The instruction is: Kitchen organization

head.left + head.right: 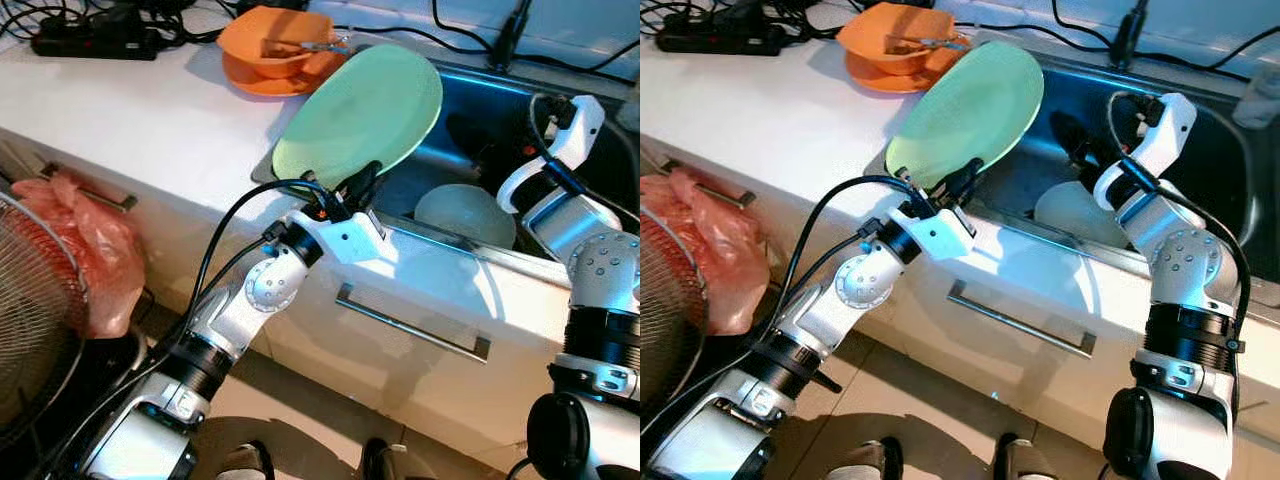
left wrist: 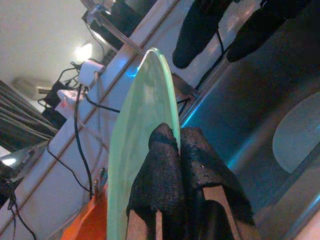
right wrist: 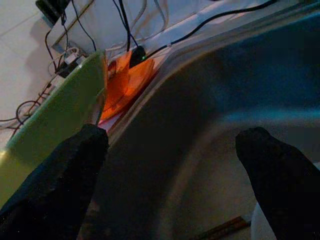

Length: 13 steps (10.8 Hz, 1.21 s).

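Note:
My left gripper (image 1: 362, 185) is shut on the lower rim of a pale green plate (image 1: 360, 110), holding it tilted up over the left edge of the steel sink (image 1: 480, 100). In the left wrist view the black fingertips (image 2: 167, 137) pinch the plate's edge (image 2: 135, 130). A white plate (image 1: 465, 212) lies in the sink basin. My right gripper (image 3: 175, 135) hangs open above the sink, its fingers wide apart with nothing between them, near the green plate (image 3: 55, 120).
Stacked orange bowls (image 1: 270, 50) sit on the white counter (image 1: 130, 120) behind the green plate. A black power strip (image 1: 95, 40) with cables lies at the back left. A red plastic bag (image 1: 90, 240) and a wire basket (image 1: 30, 300) stand beside the cabinet.

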{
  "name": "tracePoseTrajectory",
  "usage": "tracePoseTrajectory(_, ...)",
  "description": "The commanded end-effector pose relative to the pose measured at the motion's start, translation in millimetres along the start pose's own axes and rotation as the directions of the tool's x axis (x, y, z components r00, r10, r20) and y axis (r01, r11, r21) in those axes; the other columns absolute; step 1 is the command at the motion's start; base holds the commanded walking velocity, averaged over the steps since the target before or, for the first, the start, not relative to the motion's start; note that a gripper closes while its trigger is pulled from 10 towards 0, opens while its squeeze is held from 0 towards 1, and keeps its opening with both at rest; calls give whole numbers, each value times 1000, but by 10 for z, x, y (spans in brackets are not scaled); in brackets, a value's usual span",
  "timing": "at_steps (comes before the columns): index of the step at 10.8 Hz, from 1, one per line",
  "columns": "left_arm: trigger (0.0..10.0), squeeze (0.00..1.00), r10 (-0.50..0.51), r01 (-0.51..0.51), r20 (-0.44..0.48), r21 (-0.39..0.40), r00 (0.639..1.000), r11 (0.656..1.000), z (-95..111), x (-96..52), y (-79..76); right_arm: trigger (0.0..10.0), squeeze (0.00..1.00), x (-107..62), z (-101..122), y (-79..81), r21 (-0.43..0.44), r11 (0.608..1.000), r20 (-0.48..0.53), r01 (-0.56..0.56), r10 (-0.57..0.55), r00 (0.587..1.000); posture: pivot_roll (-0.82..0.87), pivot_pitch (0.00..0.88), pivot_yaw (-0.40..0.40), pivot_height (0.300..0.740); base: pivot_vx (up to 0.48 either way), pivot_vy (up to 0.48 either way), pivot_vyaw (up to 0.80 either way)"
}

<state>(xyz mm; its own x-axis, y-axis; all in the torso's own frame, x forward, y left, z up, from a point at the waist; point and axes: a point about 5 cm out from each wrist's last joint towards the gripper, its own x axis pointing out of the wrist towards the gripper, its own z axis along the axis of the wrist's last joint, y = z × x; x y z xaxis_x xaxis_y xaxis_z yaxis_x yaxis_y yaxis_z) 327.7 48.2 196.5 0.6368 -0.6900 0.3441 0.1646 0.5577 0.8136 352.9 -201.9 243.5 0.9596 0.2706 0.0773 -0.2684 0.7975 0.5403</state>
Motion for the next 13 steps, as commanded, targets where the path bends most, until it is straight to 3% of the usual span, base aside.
tracePoseTrajectory(1, 0, 0, 4, -4, -10, 17, 1000, 1000, -39, -3, 10, 10000, 1000, -26, 85, 65, 5, 999, 44, -42, 41, 998, -82, 157, -6, 740, 0, 0, 0)
tracePoseTrajectory(2, 0, 0, 10, -10, -16, 12, 1000, 1000, -55, 12, 5, 10000, 1000, -48, 135, 127, 54, 994, 78, -97, 93, 993, -93, 152, -4, 740, 0, 0, 0)
tracePoseTrajectory(4, 0, 0, 15, -15, -14, 7, 1000, 1000, -51, 61, -12, 10000, 1000, -109, 183, 209, 67, 984, 102, -165, 157, 982, -113, 150, -2, 740, 0, 0, 0)
tracePoseTrajectory(6, 0, 0, 23, -23, -11, 5, 1000, 1000, -56, 128, -21, 10000, 1000, -199, 168, 293, 67, 971, 81, -230, 224, 971, -133, 147, -1, 740, 0, 0, 0)
tracePoseTrajectory(7, 0, 0, 21, -21, -9, 6, 1000, 1000, -48, 159, -40, 10000, 996, -189, 58, 304, 87, 973, 41, -215, 212, 976, -134, 146, -1, 740, 0, 0, 0)
tracePoseTrajectory(8, 0, 0, 24, -24, 0, 5, 1000, 1000, -25, 184, -42, 10000, 886, -187, -35, 329, 104, 971, 12, -217, 217, 976, -133, 147, -2, 740, 0, 0, 0)
tracePoseTrajectory(9, 0, 0, 28, -28, 8, 1, 1000, 1000, -4, 203, -47, 10000, 553, -188, -111, 374, 111, 967, -10, -230, 233, 972, -131, 147, -1, 740, 0, 0, 0)
tracePoseTrajectory(10, 0, 0, 31, -31, 15, -6, 999, 1000, 18, 217, -67, 10000, 0, -185, -166, 414, 122, 963, -23, -241, 246, 969, -128, 145, 1, 740, 0, 0, 0)
tracePoseTrajectory(13, 0, 0, 25, -24, 49, -27, 998, 999, 133, 257, -189, 10000, 0, -150, -252, 470, 152, 957, -34, -249, 256, 966, -109, 148, -6, 740, 0, 0, 0)
